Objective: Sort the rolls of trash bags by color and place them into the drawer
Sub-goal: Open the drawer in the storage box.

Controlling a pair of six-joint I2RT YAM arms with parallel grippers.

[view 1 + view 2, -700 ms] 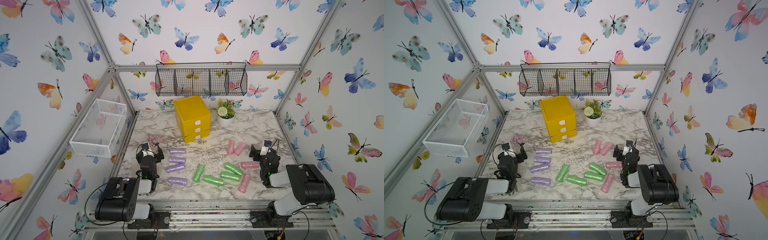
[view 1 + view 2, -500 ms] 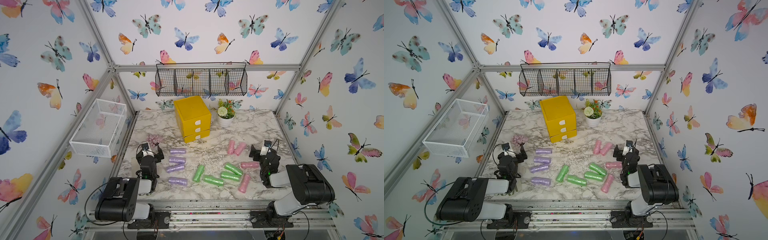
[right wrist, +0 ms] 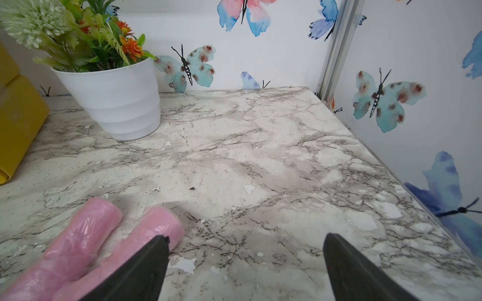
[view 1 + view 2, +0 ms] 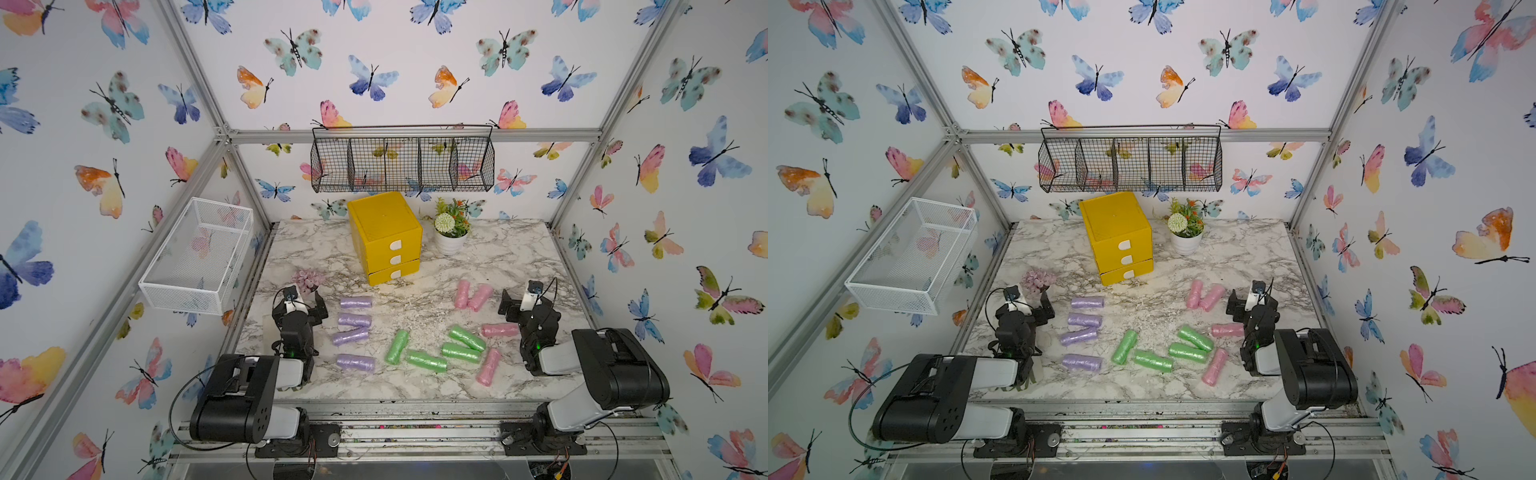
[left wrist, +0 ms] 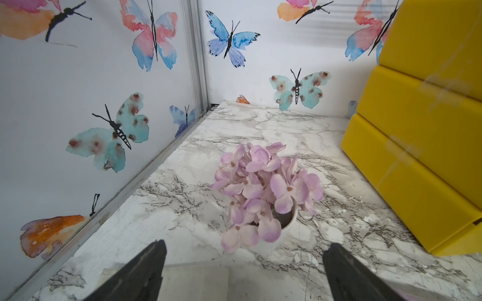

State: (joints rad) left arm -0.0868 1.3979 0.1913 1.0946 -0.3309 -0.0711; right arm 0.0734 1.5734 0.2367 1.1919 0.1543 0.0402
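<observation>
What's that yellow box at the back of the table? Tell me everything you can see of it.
The yellow chest is a bright cube of smooth-looking plastic with three stacked drawers, each with a white tab handle. It stands upright near the back of the marble-patterned table, turned a little askew. The lowest drawer seems to stick out slightly; the other two look shut. Only the table touches it.

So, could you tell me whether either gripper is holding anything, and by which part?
Nothing is held: the left gripper and right gripper are open and empty; the rolls lie on the table.
</observation>
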